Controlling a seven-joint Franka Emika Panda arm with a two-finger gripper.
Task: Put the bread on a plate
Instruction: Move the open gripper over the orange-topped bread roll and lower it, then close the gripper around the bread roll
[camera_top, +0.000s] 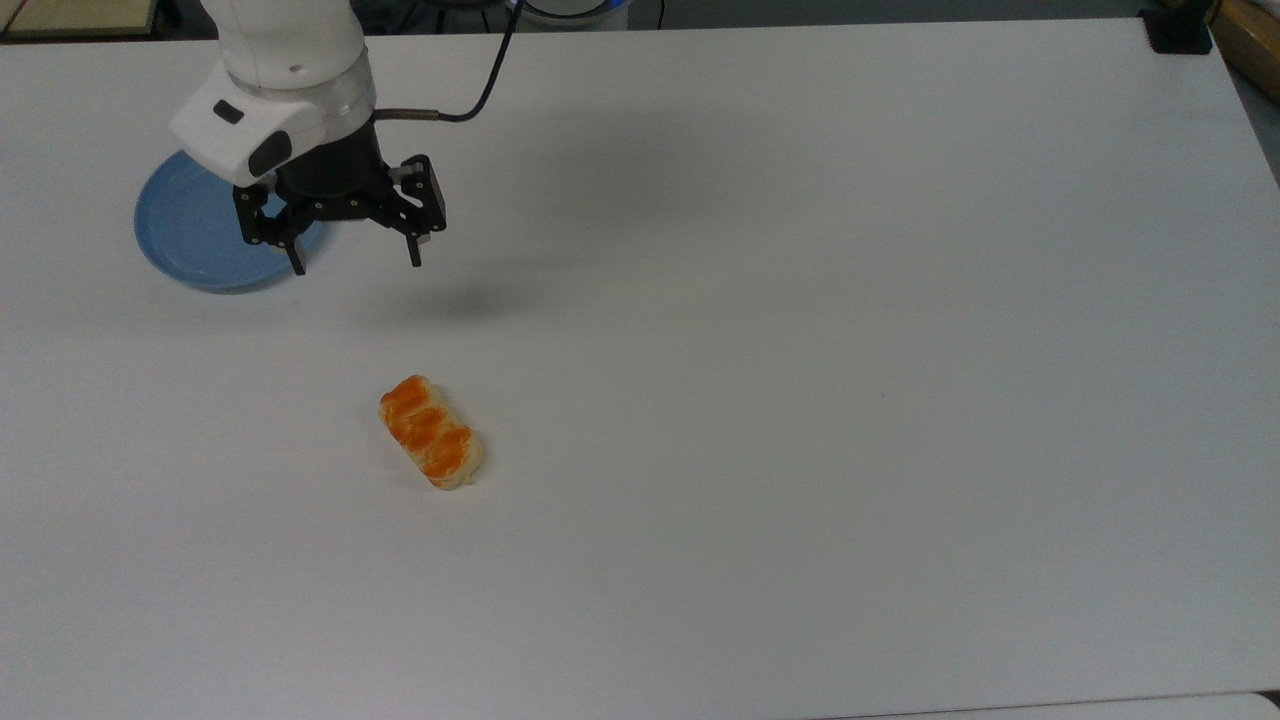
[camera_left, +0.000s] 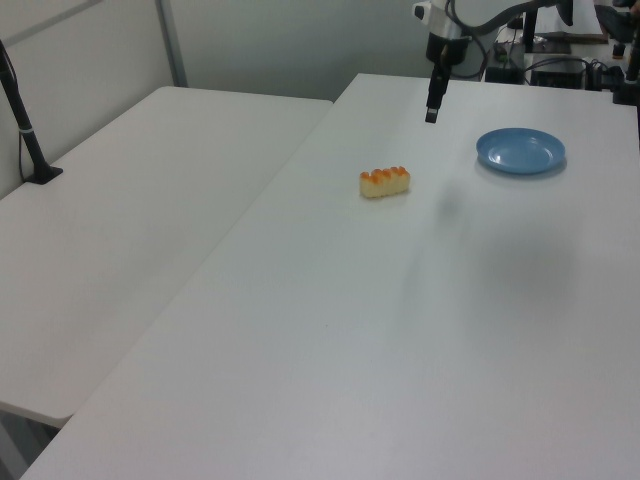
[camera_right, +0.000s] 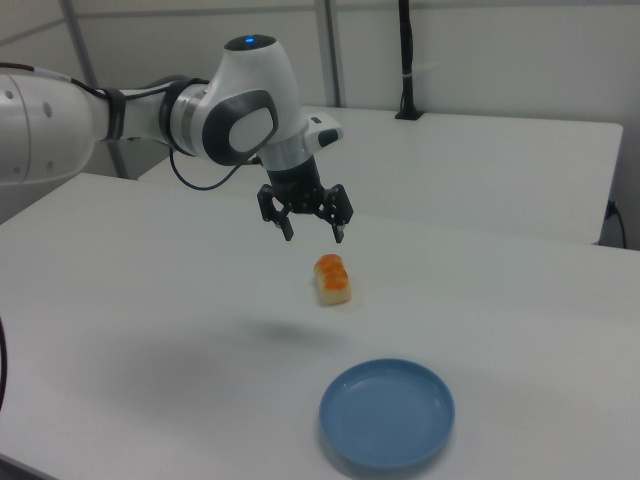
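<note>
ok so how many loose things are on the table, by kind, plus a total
bread: 1
plate: 1
total: 2

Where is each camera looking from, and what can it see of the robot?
Top view: up high, looking down at the table; shows the arm's white wrist and the gripper, fingers open.
Left view: off one table end, looking along it; the gripper hangs at the far end.
Right view: from the opposite side, plate nearest; shows the whole arm and gripper.
All three share the bread and plate.
</note>
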